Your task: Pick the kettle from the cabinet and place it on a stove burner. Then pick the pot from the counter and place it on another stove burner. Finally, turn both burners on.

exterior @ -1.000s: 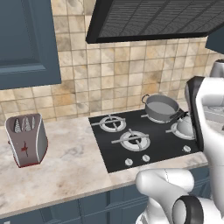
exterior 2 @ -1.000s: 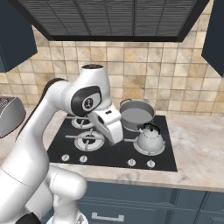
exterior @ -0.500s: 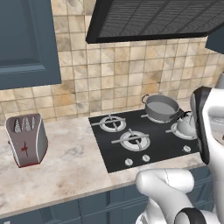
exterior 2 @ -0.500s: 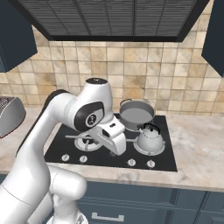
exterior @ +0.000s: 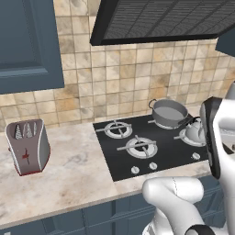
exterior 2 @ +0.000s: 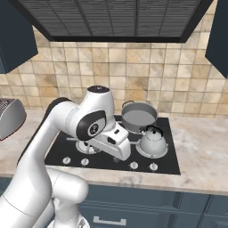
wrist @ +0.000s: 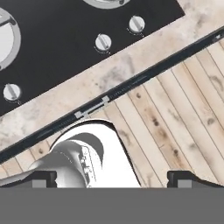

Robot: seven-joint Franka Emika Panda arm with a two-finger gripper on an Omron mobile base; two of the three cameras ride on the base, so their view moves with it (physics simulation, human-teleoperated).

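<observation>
The grey pot (exterior: 170,112) (exterior 2: 139,116) sits on the back right stove burner. Right in front of it the domed kettle (exterior 2: 152,141) (exterior: 195,132) stands on the front right burner, partly behind my arm in the left base view. The two left burners (exterior: 118,128) (exterior: 141,147) are bare. My gripper (exterior 2: 116,153) (wrist: 113,180) hangs open and empty over the front edge of the black cooktop (exterior 2: 58,151), left of the kettle. In the hand view, silver knobs (wrist: 103,42) (wrist: 137,24) lie ahead of the fingertips (wrist: 41,179).
A silver and red toaster (exterior: 27,147) stands on the beige counter (exterior: 78,170) left of the cooktop. A dark blue wall cabinet (exterior: 25,41) hangs above it with its door closed. A range hood (exterior 2: 111,18) overhangs the stove. The hand view shows wooden floor (wrist: 183,118) beyond the counter edge.
My arm has folded lower, bringing the hand down toward the front of the cooktop near the knobs. The jaws stayed open. Pot and kettle have not moved.
</observation>
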